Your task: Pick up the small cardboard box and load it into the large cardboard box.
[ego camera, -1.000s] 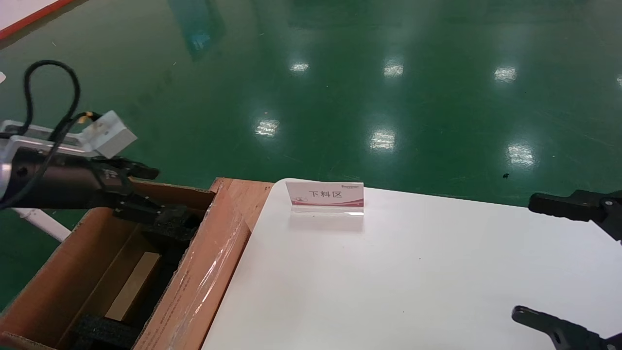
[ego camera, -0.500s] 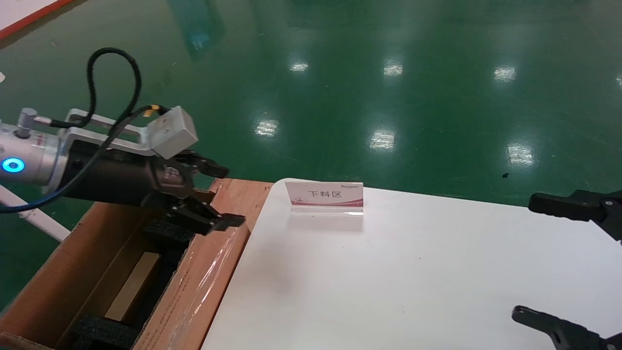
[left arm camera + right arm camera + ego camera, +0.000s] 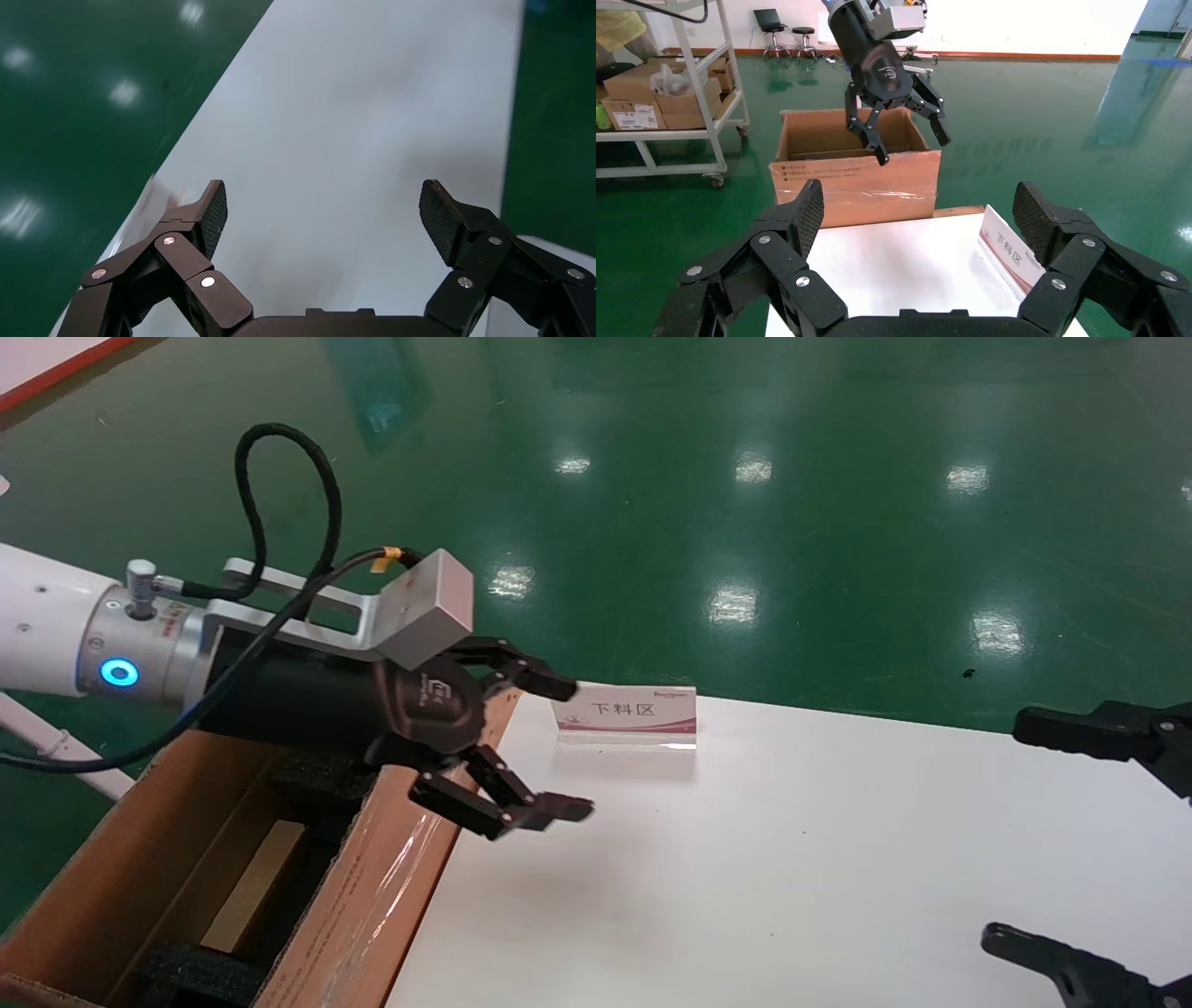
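While the left claw (image 3: 563, 747) gapes empty, the small cardboard box (image 3: 256, 887) lies tan inside the large cardboard box (image 3: 372, 887).

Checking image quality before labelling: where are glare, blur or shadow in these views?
Head view: lamp glare dots the green floor; the tape on the large box shines; the left gripper casts a soft shadow on the table. Left wrist view: the sign is smeared by motion. Right wrist view: sharp.

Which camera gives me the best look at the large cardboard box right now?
The right wrist view: the whole large cardboard box stands upright there, the open left gripper in front. The head view crops it to its near corner; the left wrist view misses it.
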